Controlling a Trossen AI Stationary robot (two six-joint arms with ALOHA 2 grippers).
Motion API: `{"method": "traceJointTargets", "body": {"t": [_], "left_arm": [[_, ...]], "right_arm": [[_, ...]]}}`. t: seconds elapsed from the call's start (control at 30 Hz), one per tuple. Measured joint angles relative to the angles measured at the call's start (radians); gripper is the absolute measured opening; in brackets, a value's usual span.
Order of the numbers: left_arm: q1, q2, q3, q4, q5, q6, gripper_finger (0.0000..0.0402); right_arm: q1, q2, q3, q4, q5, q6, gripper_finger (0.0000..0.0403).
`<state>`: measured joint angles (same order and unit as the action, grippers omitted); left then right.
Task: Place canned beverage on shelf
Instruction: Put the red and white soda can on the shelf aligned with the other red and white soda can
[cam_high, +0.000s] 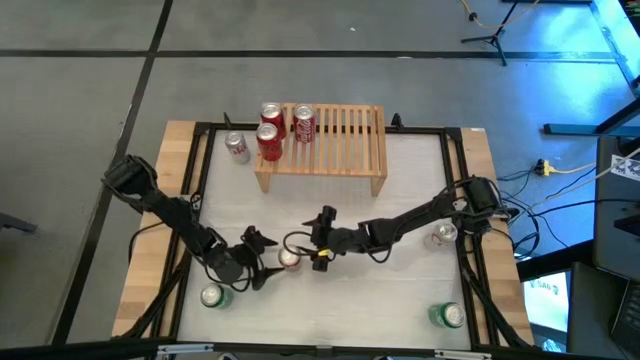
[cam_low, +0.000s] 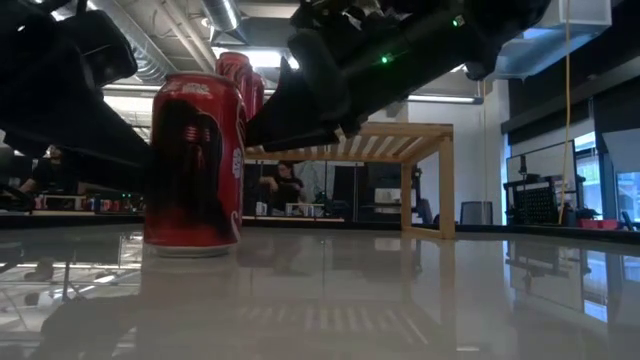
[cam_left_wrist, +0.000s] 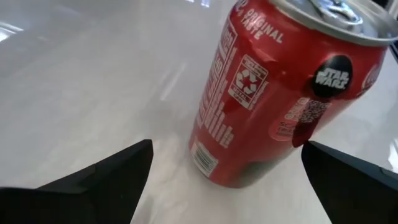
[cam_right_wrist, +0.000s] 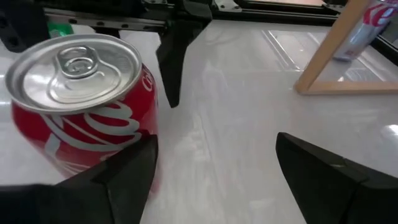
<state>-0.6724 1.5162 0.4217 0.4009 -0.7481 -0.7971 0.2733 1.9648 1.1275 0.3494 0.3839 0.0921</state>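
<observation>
A red can (cam_high: 289, 260) stands upright on the white table (cam_high: 400, 200), well short of the wooden shelf (cam_high: 340, 140). The left gripper (cam_high: 262, 262) and right gripper (cam_high: 318, 250) flank it, fingers spread, gripping nothing. Its rigid, smooth, likely slippery wall suits a mid-body grasp.

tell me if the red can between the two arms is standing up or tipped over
Upright. The red can stands on its base on the table in the low view, and the right wrist view shows its lid facing up.
</observation>
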Motion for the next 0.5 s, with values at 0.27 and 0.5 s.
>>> {"method": "traceJointTargets", "body": {"t": [0.27,0.5], "left_arm": [[0.023,0.0,0.0,0.0,-0.019,-0.005,0.0394],[0.025,0.0,0.0,-0.005,-0.05,-0.005,0.0394]], "right_arm": [[-0.002,0.0,0.0,-0.011,0.015,0.003,0.0326],[-0.002,0.0,0.0,-0.018,0.015,0.005,0.0326]]}}
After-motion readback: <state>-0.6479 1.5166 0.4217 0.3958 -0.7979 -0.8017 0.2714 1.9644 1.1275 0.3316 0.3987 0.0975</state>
